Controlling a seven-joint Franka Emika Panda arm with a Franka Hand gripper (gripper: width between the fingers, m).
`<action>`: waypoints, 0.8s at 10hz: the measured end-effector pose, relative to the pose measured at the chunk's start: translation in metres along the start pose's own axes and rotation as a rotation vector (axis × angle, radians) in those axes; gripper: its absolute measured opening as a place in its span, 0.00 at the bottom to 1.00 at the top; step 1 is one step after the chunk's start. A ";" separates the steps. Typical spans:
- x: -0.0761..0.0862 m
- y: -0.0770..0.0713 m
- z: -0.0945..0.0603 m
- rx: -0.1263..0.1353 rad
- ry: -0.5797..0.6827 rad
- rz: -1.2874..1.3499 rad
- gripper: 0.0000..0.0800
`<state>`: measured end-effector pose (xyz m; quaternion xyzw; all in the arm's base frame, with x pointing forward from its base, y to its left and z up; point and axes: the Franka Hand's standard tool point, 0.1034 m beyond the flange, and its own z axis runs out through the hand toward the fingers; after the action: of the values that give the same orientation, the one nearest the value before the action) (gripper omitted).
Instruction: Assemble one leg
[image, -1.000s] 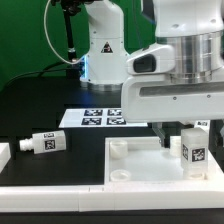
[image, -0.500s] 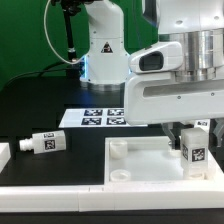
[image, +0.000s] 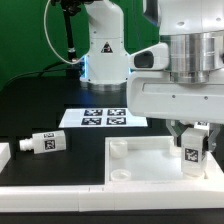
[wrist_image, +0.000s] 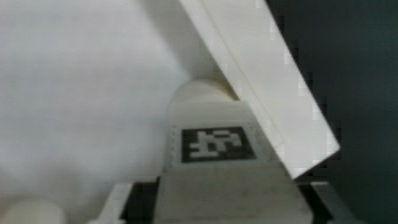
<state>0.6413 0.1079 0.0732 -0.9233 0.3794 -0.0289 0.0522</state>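
Shift: since a second ago my arm has not moved sideways.
Gripper (image: 193, 135): jaws clamped on the leg (image: 192, 148).
Leg: I see it upright over the tabletop (image: 135, 163), at its near right corner.
Second leg (image: 43, 143): lying on the table, well apart.
Marker board (image: 103, 118): behind the tabletop.

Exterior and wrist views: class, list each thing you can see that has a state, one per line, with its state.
Tool: shut on the leg, above the tabletop.
Leg: upright, held at the tabletop's corner on the exterior view's right; whether seated, cannot tell.
Second leg: lying on its side on the table, free.
Tabletop: flat on the table, near-left corner socket empty.
Marker board: flat, untouched.
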 end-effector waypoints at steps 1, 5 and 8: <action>0.000 0.000 0.000 -0.003 -0.010 0.239 0.36; -0.004 -0.002 0.001 -0.006 -0.013 0.635 0.45; -0.007 -0.002 0.003 0.004 -0.007 0.366 0.75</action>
<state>0.6381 0.1141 0.0700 -0.8389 0.5407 -0.0165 0.0600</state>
